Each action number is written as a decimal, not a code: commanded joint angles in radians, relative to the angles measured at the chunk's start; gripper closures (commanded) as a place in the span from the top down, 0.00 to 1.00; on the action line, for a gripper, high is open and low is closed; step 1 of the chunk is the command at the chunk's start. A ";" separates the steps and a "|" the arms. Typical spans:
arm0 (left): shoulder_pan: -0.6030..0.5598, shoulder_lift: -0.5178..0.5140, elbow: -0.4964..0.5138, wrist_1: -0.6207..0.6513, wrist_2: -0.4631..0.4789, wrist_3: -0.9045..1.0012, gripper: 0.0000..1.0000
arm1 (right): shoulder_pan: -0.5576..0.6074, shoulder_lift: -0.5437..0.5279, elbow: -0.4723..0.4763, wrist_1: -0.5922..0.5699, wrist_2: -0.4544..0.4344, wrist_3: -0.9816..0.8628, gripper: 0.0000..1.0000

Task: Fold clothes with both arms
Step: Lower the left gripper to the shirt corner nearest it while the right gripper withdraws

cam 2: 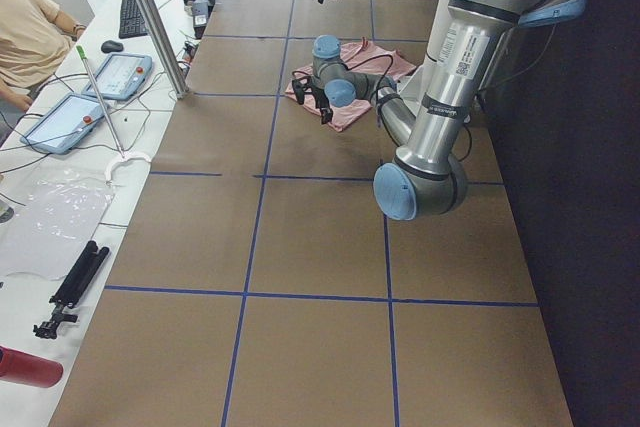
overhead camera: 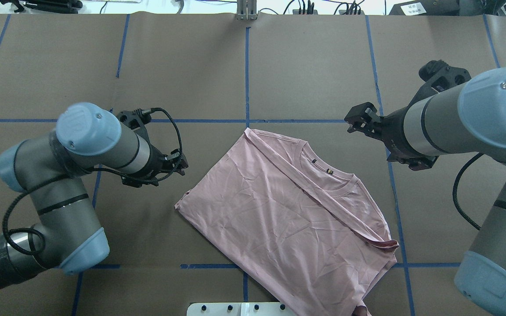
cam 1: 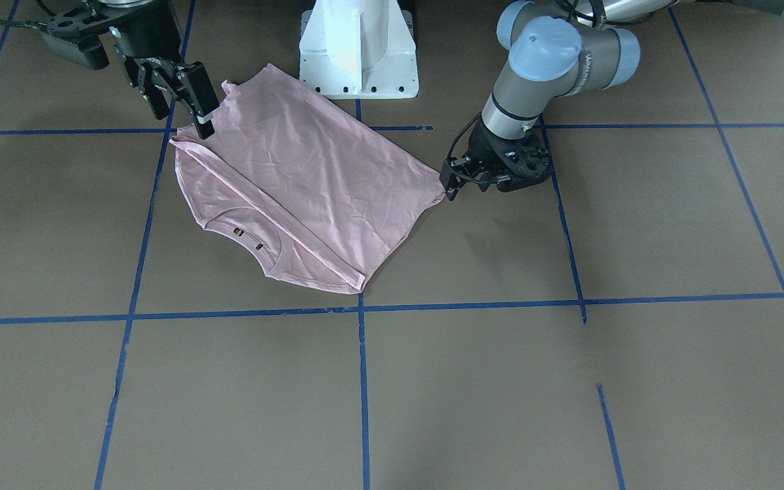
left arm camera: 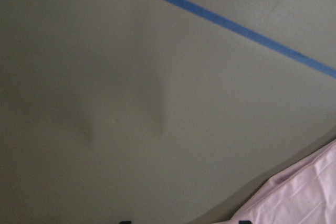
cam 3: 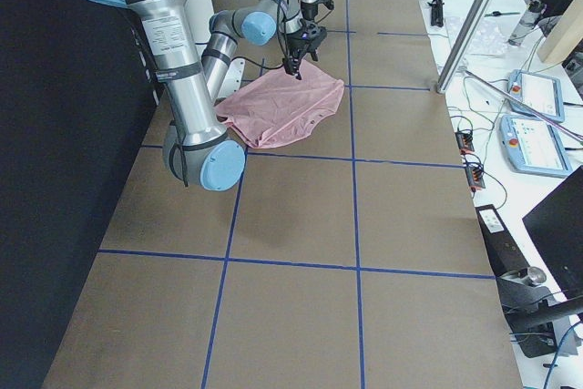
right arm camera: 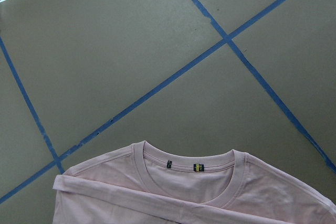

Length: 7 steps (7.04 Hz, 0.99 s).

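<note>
Left end effector (cam 1: 449, 185) apart, low, shirt (cam 1: 310, 177) corner just beside it; right end effector (cam 1: 181, 112) apart, shirt edge below it. Risk: pinching one layer, skewed fold.

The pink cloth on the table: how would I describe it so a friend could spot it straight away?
Find the brown table crossed by blue tape lines; between the left arm and right arm lies a T-shirt, folded over, round collar showing. It is the only soft, pale pink thing there.
</note>
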State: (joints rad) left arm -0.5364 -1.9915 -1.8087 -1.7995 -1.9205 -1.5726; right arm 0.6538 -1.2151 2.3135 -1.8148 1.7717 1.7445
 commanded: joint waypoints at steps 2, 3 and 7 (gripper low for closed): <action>0.042 -0.039 0.078 -0.001 0.031 0.002 0.72 | 0.018 -0.003 -0.023 0.011 0.028 -0.037 1.00; 0.044 -0.070 0.107 0.002 0.031 0.000 0.71 | 0.018 -0.001 -0.037 0.012 0.026 -0.036 1.00; 0.053 -0.061 0.083 0.037 0.031 -0.003 0.70 | 0.006 0.002 -0.042 0.014 0.028 -0.034 1.00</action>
State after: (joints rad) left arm -0.4879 -2.0536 -1.7190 -1.7705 -1.8899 -1.5752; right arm 0.6653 -1.2146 2.2730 -1.8011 1.7993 1.7091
